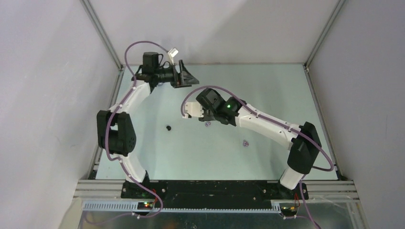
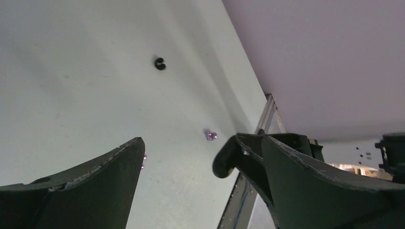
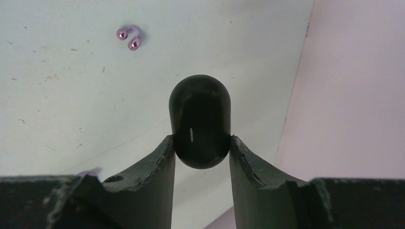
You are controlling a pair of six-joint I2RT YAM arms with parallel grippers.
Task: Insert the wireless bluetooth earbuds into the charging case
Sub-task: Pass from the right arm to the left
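My right gripper [image 1: 192, 112] [image 3: 201, 139] is shut on the charging case [image 3: 200, 114], a glossy black rounded capsule held at its lower end. The case is hidden under the gripper in the top view. A black earbud [image 1: 168, 128] [image 2: 160, 63] lies on the table left of the right gripper. One lilac earbud [image 1: 207, 124] lies just beside that gripper and another [image 1: 245, 142] nearer the front. A lilac bud [image 3: 129, 38] also shows in the right wrist view, and one [image 2: 210, 135] in the left wrist view. My left gripper [image 1: 187, 76] [image 2: 203, 140] is open and empty, raised at the back.
The pale table [image 1: 267, 95] is framed by aluminium rails [image 1: 320, 109] and plain walls. In the left wrist view a rail [image 2: 267, 119] runs close to the right finger, with a dark rounded shape [image 2: 227, 160] beside it that I cannot identify.
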